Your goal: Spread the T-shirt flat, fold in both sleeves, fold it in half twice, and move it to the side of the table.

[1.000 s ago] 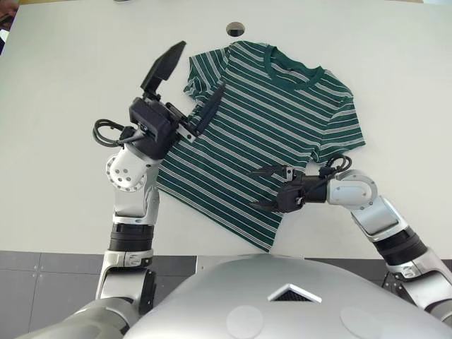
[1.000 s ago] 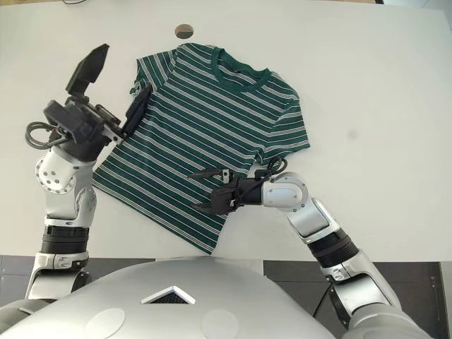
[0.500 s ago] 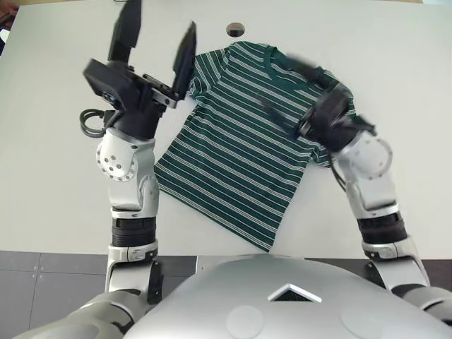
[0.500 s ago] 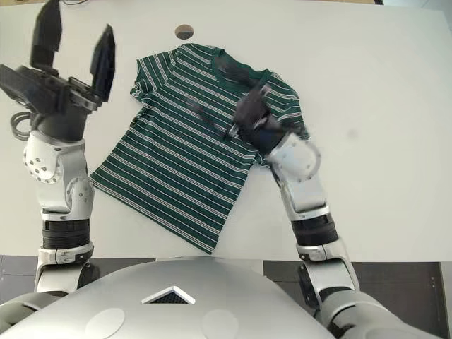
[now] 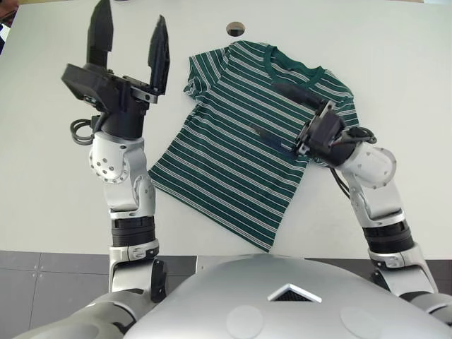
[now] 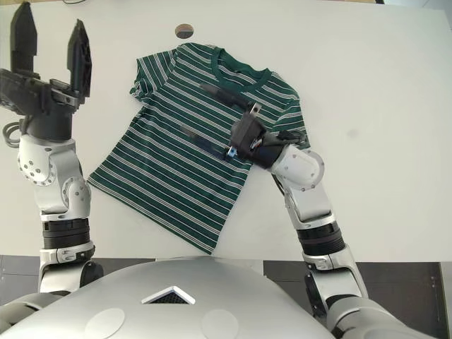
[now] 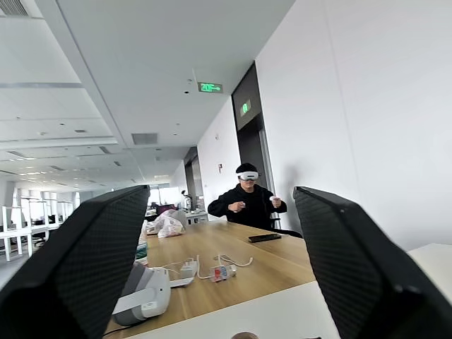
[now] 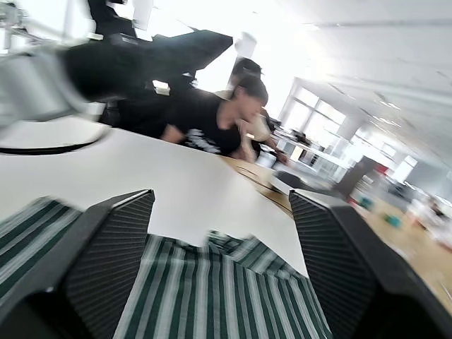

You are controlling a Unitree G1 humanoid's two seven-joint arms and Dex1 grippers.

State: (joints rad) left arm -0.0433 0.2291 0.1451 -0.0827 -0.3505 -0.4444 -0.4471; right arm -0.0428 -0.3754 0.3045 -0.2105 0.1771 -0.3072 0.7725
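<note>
One green striped T-shirt (image 5: 233, 159) lies spread flat on the white surface (image 5: 395, 63), sleeves unfolded; left end effector (image 5: 132, 17) open, raised beside it; right end effector (image 5: 267, 108) open above its chest; every fold and the move remain.

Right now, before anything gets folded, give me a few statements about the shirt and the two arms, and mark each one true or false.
1. The T-shirt lies spread out on the table with both sleeves unfolded. True.
2. The left fingers are shut on a sleeve. False: they are open, raised off the table beside the T-shirt, and hold nothing.
3. The right fingers are open over the T-shirt. True.
4. The T-shirt is plain red. False: it is green with white stripes.
5. A small round hole in the table lies just beyond the T-shirt's collar end. True.
</note>
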